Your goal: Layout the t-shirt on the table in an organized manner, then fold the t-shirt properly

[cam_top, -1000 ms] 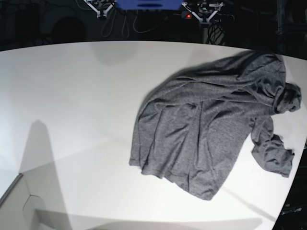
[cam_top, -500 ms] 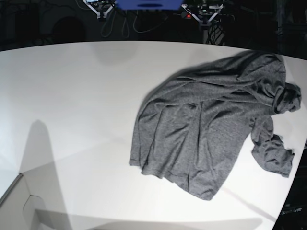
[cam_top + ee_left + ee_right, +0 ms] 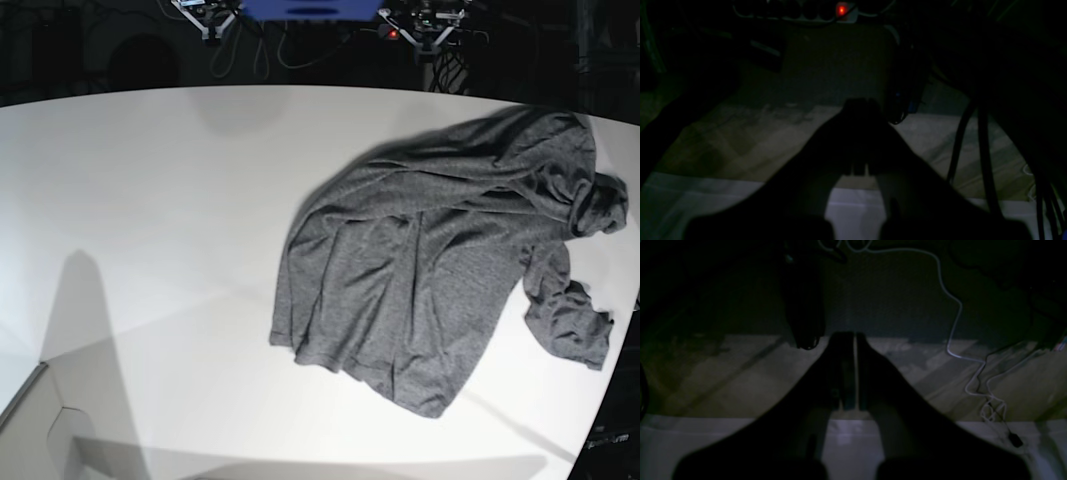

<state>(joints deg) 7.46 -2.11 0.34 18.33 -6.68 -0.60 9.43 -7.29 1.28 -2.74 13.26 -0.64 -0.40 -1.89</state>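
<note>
**Grey t-shirt lay crumpled on the right of the worktop, both tools together and clear of it**

No brand, label or readable writing showed on anything in view.

The t-shirt [image 3: 430, 265], heather dark grey and wrinkled, lay on the right half of the white worktop [image 3: 150, 200], well apart from both arms. Its long axis ran on a diagonal, from the hem at the near centre up to the far right, where the fabric bunched into a rolled lump by the worktop's right edge. One sleeve [image 3: 568, 320] hung down at the near right, folded and creased, close to the curved rim. The body of the shirt was spread roughly flat but ridged with folds.

The left tool [image 3: 860, 110] appeared in its wrist view as a dark silhouette, its two halves pressed together on nothing, over dim floor beyond a pale worktop edge. A red light [image 3: 841, 9] glowed at the far top. The right tool [image 3: 853, 340] was likewise together and empty, only a thin sliver of light between its halves, with a white cable [image 3: 953, 326] trailing over the floor to its right.
</note>
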